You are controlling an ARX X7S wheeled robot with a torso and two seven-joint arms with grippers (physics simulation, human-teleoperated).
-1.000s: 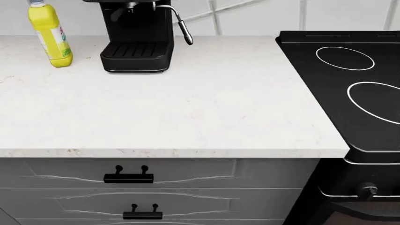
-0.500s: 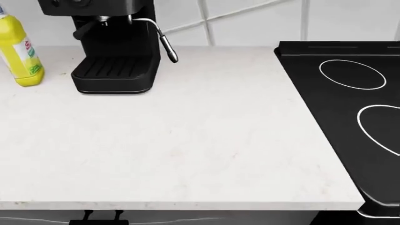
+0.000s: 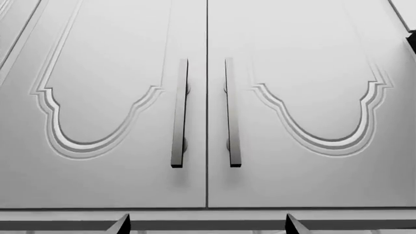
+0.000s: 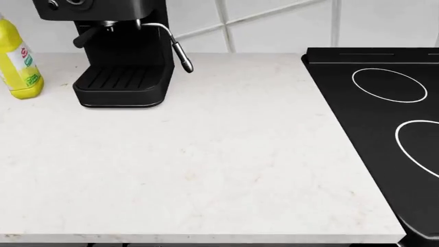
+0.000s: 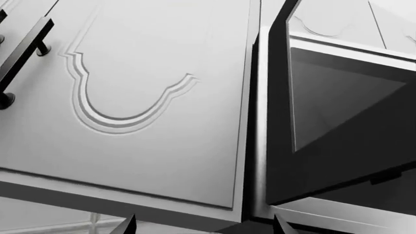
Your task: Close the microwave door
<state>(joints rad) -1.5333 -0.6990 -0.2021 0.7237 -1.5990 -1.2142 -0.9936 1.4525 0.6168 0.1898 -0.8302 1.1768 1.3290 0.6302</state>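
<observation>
Microwave door [image 5: 325,122] hangs open ahead of the right claw [image 5: 202,225], beside a cabinet [image 5: 156,97]; right arm nearer. Both claws' tips stand apart.

Microwave door [image 5: 338,117] (dark, glass-paned) apparently hangs open beside a white cabinet.

Even, bright, diffuse light fills every view; renders are sharp, with no blur or edge distortion. The table [image 4: 205,170] shows only faint shadows (softest under the coffee machine [image 4: 120,56]). Cabinet doors [image 3: 208,112] shade gently grey.
</observation>
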